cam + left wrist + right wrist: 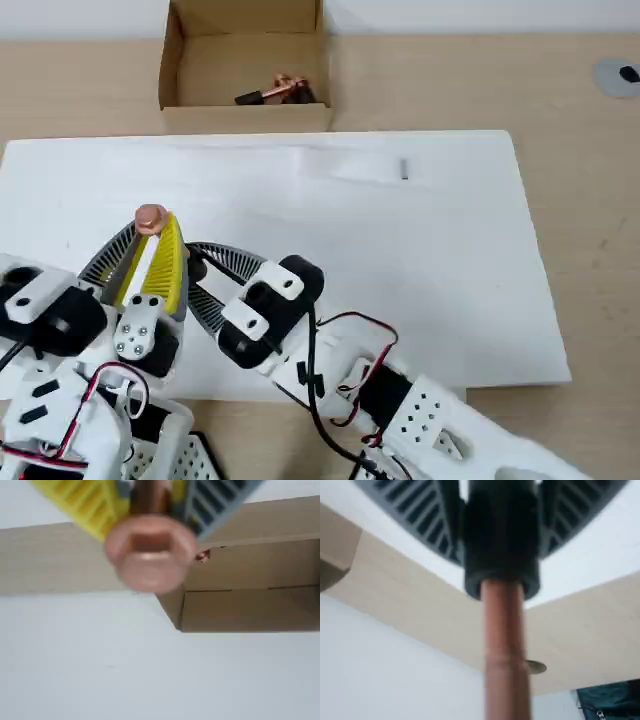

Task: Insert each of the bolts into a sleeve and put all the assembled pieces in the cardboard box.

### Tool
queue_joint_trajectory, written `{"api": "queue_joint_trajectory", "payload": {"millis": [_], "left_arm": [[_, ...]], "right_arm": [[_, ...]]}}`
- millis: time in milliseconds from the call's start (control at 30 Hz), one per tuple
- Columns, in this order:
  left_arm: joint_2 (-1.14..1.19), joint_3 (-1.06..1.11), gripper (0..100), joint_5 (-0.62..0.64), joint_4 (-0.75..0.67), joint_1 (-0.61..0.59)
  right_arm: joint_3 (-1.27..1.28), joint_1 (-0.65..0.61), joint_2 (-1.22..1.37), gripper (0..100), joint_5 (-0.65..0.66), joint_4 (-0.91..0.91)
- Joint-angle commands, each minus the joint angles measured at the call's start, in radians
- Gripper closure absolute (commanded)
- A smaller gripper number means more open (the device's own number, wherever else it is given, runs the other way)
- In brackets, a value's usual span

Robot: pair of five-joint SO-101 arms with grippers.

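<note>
- Your tabletop [590, 200] is pale wood; a white board [400, 260] lies flat across most of it, and both arms stand at its near edge.
- The cardboard box [245, 118] sits open beyond the board's far edge, touching or just beside it.
- Your left claw [150, 232], with one yellow finger and one grey, is clamped on the bolt [150, 552]; it hangs over the near left part of the board, well apart from the box.
- Your right claw [501, 530], with dark ribbed fingers, is closed around the sleeve [502, 575]; it sits just beside the left claw and is angled toward it.
- The sleeve is black; its long axis runs in line with the right claw's fingers, and a copper shaft [505, 650] comes straight out of its open end.
- The bolt is copper; its round head pokes out past the left fingertips and faces up; its shaft runs back between the fingers.
- Assembled pieces [280, 92] lie on the box floor by the near wall; their long axes run roughly along that wall.
</note>
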Motion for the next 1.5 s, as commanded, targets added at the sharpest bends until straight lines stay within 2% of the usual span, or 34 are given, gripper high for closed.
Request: {"api": "queue_joint_trajectory", "payload": {"millis": [0,233,467,733,900,1233,1333,1467], "left_arm": [[0.002,0.005,99,0.002,-0.026,-0.011],[0.002,0.003,99,0.005,-0.014,-0.006],[0.004,-0.069,100,0.025,0.144,0.094],[0.004,-0.130,99,0.055,0.172,0.094],[0.010,-0.193,90,0.078,0.261,0.094],[0.013,-0.341,88,0.106,0.385,0.092],[0.027,-0.390,88,0.106,0.387,0.074],[0.148,-0.479,88,0.109,0.431,-0.063]], "right_arm": [[-0.004,-0.012,-0.062,98.9,-0.006,-0.021],[-0.004,0.021,-0.070,98.9,-0.006,-0.021],[-0.005,0.022,-0.070,98.9,-0.006,-0.021],[-0.005,0.022,-0.068,98.9,-0.006,-0.021],[-0.005,0.022,-0.068,98.9,-0.006,-0.020],[-0.010,0.048,-0.067,98.9,-0.005,0.028],[-0.007,0.084,-0.054,98.9,-0.005,0.043],[-0.058,0.177,0.051,98.9,-0.005,0.118]]}}
